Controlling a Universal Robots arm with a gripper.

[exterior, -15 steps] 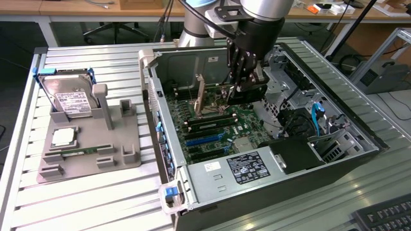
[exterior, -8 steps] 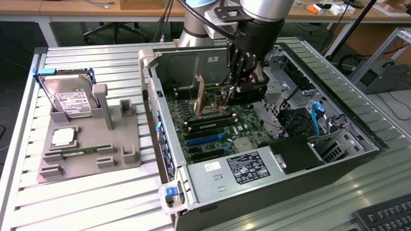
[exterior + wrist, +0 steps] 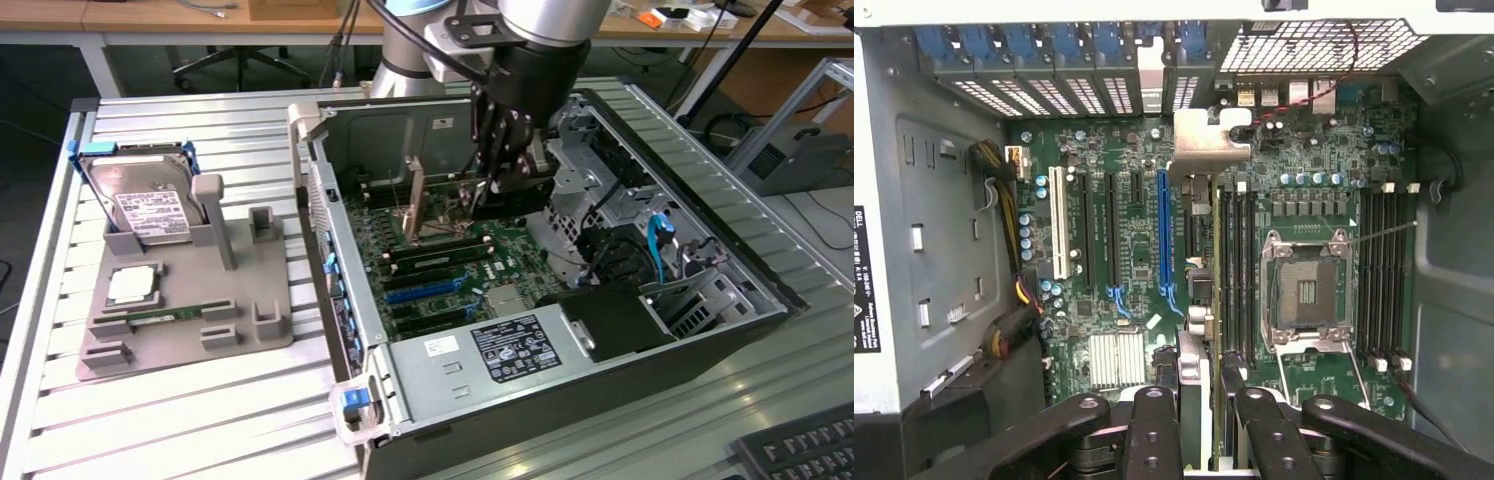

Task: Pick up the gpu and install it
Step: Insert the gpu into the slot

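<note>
My gripper (image 3: pixel 497 195) reaches down into the open computer case (image 3: pixel 340 250), over the motherboard (image 3: pixel 461 265). It is shut on the gpu (image 3: pixel 416 200), a thin dark card held on edge that runs from the fingers toward the case's rear wall. In the wrist view the gpu (image 3: pixel 1196 240) is seen edge-on between my fingertips (image 3: pixel 1154 410), alongside the blue expansion slot (image 3: pixel 1162 230). Its silvery bracket (image 3: pixel 1204 140) stands short of the rear slot openings. Whether the card's lower edge sits in a slot is hidden.
On the exterior view's left, a grey holder (image 3: pixel 174 345) carries a hard drive (image 3: pixel 150 205), a processor chip (image 3: pixel 131 285) and a green memory stick (image 3: pixel 154 317). Inside the case are the power supply (image 3: pixel 514 350), an empty processor socket (image 3: pixel 1304 290) and cable bundles (image 3: pixel 1004 200). A keyboard (image 3: pixel 801 450) lies at the front right.
</note>
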